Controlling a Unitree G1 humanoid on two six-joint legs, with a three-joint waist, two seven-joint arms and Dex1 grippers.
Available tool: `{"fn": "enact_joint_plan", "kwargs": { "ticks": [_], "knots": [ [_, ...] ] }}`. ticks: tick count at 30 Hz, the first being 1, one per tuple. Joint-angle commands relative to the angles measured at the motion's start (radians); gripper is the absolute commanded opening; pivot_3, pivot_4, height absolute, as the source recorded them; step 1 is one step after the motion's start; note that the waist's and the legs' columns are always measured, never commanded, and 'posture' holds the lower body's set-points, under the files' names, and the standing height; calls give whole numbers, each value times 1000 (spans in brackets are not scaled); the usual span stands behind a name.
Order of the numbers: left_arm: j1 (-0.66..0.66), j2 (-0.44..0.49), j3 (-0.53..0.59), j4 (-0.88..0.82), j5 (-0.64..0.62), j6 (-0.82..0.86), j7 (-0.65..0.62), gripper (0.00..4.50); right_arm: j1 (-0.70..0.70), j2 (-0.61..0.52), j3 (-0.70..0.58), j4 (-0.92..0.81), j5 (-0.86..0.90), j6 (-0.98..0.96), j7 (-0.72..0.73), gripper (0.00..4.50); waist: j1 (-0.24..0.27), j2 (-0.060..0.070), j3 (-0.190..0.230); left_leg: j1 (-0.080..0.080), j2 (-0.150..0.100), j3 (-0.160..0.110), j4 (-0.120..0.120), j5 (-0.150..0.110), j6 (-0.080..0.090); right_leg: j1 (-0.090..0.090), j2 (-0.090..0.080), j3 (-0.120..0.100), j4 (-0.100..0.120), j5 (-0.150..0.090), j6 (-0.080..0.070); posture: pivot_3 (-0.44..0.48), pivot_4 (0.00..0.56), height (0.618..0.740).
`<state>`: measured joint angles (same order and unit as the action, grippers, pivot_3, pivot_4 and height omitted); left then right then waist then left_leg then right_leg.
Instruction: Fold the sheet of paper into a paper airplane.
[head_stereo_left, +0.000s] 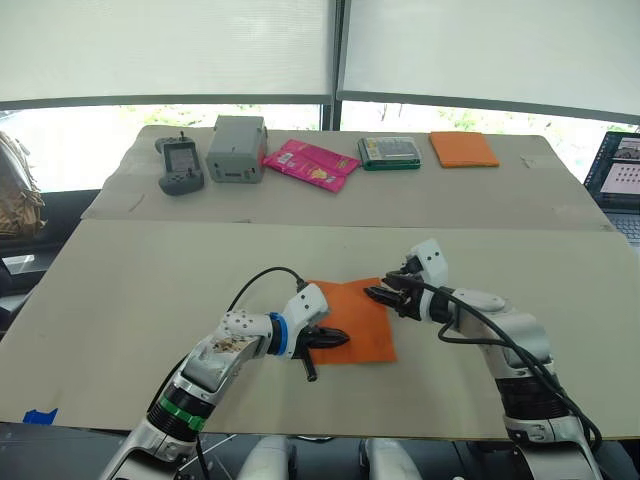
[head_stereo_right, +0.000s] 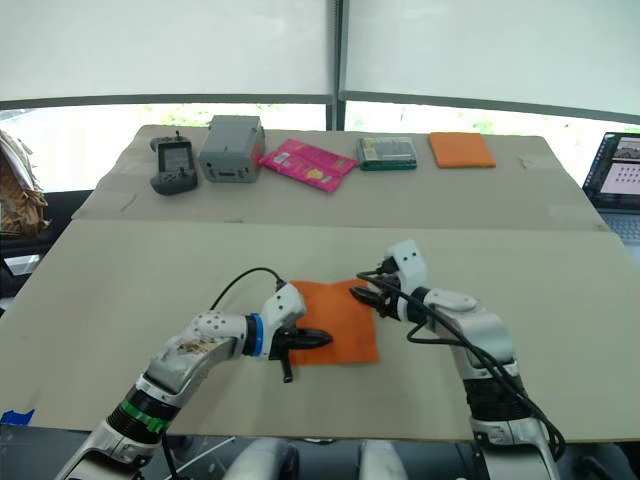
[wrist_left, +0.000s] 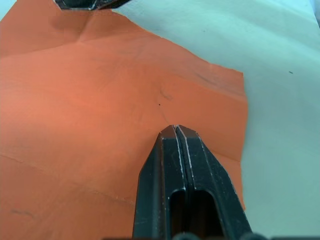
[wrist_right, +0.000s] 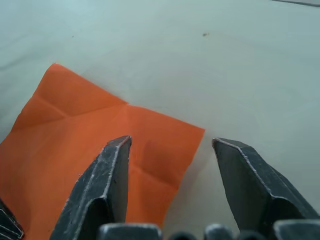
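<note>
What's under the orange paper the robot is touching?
The sheet of paper lies flat on the beige table, so table is beneath it. The left gripper rests shut on top. Anything thin hidden underneath cannot be seen.

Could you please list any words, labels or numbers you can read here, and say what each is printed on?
No text can be read.
Pink packet: print too small to read.
Grey box: label blurred.
Handheld remote: screen unreadable.
Laptop: screen content too small to read.
Sheet of paper: blank, creases only.

Beige table (head_stereo_left: 150, 290) — flat orange sheet of paper (head_stereo_left: 356, 318), far-edge clutter
</note>
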<state>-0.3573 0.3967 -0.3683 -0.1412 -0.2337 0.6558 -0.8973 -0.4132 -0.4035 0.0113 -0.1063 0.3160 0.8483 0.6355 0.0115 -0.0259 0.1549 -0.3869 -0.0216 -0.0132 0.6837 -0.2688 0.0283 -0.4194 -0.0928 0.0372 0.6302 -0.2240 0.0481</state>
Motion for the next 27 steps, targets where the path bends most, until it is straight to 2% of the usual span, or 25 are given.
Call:
{"fn": "enact_joint_plan", "kwargs": {
  "ticks": [1,5,6,10,15,19,27],
  "knots": [
    [6,1,-34,28,18,24,12,0,-4,-10,-26,-28,35,-24,18,1508,0,0,0,0,0,0,0,0,0,0,0,0,0,0,0,0,150,740],
    [3,0,-34,34,18,21,10,0,12,-24,-14,-61,56,-39,48,123,0,0,0,0,0,0,0,0,0,0,0,0,0,0,0,0,150,740],
    [2,0,-34,35,18,20,10,0,19,-27,-8,-73,63,-47,62,19,0,0,0,0,0,0,0,0,0,0,0,0,0,0,0,0,150,740],
    [-3,-2,-36,41,19,18,9,0,45,-37,20,-112,59,-99,93,19,-1,0,0,0,0,0,0,0,0,0,0,0,0,0,0,0,150,740],
    [-7,2,-39,45,19,16,5,0,77,-124,165,-136,-91,-337,151,19,0,0,0,0,0,0,0,0,0,0,0,0,0,0,0,0,150,740],
    [-12,5,-39,51,22,4,0,0,90,-149,252,-155,-207,-483,141,19,-2,0,0,0,0,1,0,0,0,0,1,0,0,0,0,0,150,740],
    [-22,-9,-14,40,0,30,8,0,113,-136,304,-97,-316,-545,99,19,-1,0,0,0,0,0,0,0,0,0,0,0,0,0,0,0,150,740]
  ]
}}
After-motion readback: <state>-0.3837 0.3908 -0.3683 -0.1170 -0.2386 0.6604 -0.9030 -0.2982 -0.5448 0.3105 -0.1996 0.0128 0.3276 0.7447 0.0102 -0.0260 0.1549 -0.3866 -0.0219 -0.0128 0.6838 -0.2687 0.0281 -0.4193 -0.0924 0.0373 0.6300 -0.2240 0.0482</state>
